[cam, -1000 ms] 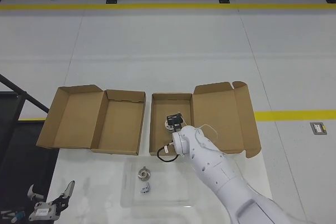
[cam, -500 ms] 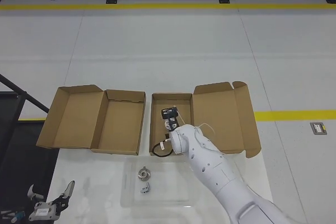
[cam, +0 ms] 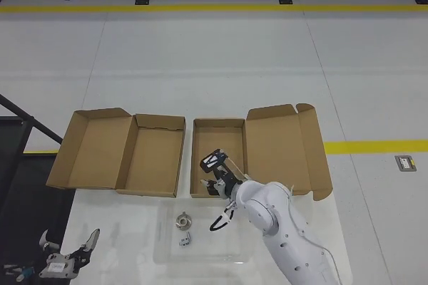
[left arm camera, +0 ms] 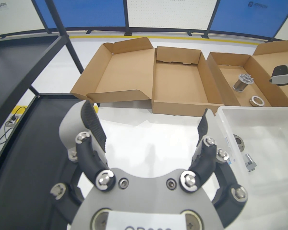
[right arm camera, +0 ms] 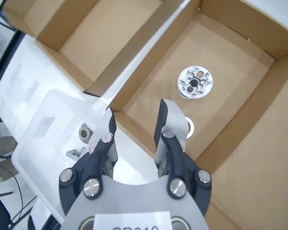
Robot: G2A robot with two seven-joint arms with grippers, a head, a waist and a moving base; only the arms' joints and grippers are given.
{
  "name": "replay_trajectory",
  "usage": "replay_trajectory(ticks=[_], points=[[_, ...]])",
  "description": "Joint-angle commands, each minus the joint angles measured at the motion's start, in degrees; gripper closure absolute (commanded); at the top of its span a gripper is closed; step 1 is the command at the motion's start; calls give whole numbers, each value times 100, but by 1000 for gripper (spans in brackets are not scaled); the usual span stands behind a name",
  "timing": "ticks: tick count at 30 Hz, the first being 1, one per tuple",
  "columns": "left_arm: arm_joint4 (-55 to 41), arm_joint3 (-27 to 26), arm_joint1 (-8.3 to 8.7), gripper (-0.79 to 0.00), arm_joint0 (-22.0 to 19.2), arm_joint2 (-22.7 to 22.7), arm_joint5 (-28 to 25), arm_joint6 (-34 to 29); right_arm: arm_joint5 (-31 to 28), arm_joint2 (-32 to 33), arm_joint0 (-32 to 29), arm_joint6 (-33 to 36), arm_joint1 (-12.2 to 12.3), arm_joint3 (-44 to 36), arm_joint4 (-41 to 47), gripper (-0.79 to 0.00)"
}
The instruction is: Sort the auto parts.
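Observation:
My right gripper [right arm camera: 137, 112] hangs open and empty over the near end of the right cardboard box [cam: 217, 135]; in the top view the right gripper [cam: 215, 162] sits above that box's floor. A metal spool-shaped part [right arm camera: 195, 82] stands upright in this box, with a flat ring [right arm camera: 190, 127] beside it, half hidden by one finger. The left cardboard box [cam: 153, 153] holds nothing. A round metal part [cam: 181, 221] and a small bracket [cam: 185, 239] lie in the clear tray [cam: 221, 249]. My left gripper [left arm camera: 146, 114] is open over the table's near left edge.
Both boxes have their lids folded open outward. A black rack [left arm camera: 21, 56] and a black shelf [left arm camera: 26, 132] stand at the table's left side. White tabletop [left arm camera: 139, 125] lies between the left gripper and the boxes.
The right gripper has drawn back from the middle of the right box toward its near end, and the arm's elbow has swung toward the tray. The left gripper has barely shifted.

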Motion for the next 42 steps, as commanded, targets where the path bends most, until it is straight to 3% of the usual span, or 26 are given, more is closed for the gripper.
replay_trajectory(ticks=[1,5,6,8,9,13,28,33,35,42], points=[[210,-143,25,-785,-5,-134,-277,-62,-701,178,-256,-108,86,-299,36,-391],[623,-431,89,-785,-57,-383,-980,-241,-1619,441,-605,-315,225,-607,81,-437],[769,-521,111,-785,-80,-437,-1214,-289,-1786,489,-672,-355,256,-668,51,-480],[1084,-659,156,-785,-140,-531,-1663,-377,-2090,558,-797,-461,309,-774,5,-708],[1284,-732,183,-785,-173,-563,-1925,-431,-2276,571,-840,-489,336,-807,-36,-785],[1952,-990,300,-785,-364,-712,-2999,-754,-2589,635,-959,-525,397,-908,-187,-785],[1952,-990,300,-785,-364,-712,-2999,-754,-2589,635,-959,-525,397,-908,-187,-785],[2632,-1077,337,-785,-447,-487,-3084,-1011,-2810,539,-1082,-922,439,-1261,-384,-785],[2899,-1103,373,-785,-591,-482,-3223,-1043,-2968,553,-1190,-1159,476,-1526,-455,-785],[3981,-1016,620,-785,-1654,-229,-4838,-1382,-3527,950,-1707,-1857,635,-2460,-242,-785]])
